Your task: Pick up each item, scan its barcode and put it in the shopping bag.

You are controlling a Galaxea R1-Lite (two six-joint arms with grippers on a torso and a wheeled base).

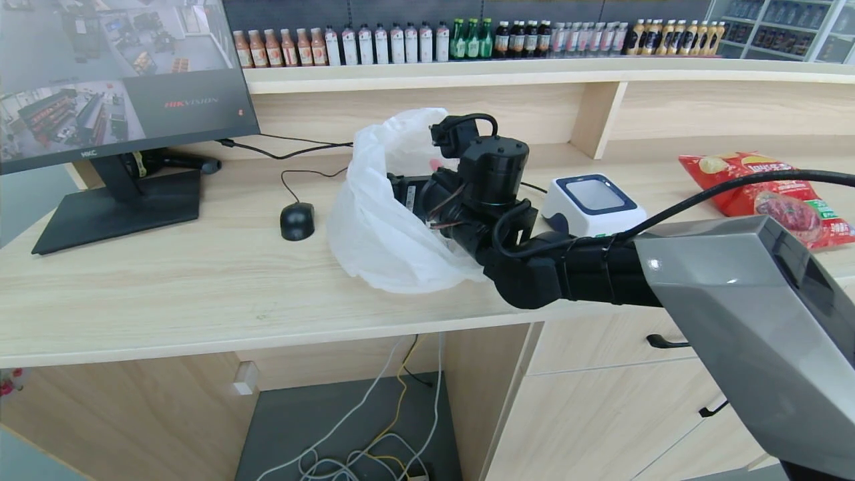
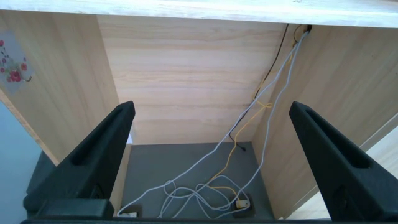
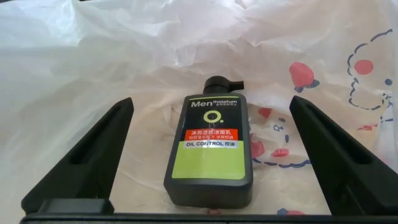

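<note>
A pale wooden shop counter (image 1: 200,280) carries a white shopping bag (image 1: 381,227). A scanner (image 1: 591,204) sits just to the bag's right, and a red crisp packet (image 1: 768,194) lies farther right, well apart from it. The right gripper (image 3: 211,109) is inside the bag's mouth, fingers spread wide and touching nothing. A dark face-wash bottle (image 3: 211,155) lies on the bag's bottom between them. That item looks bagged and released, while the crisp packet seems not yet scanned. The left gripper (image 2: 211,109), also spread and empty, hangs below the counter, away from the bag.

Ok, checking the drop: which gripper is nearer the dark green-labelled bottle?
Right: the right gripper is at the white plastic bag, facing the bottle; the left gripper is below the wooden counter.
</note>
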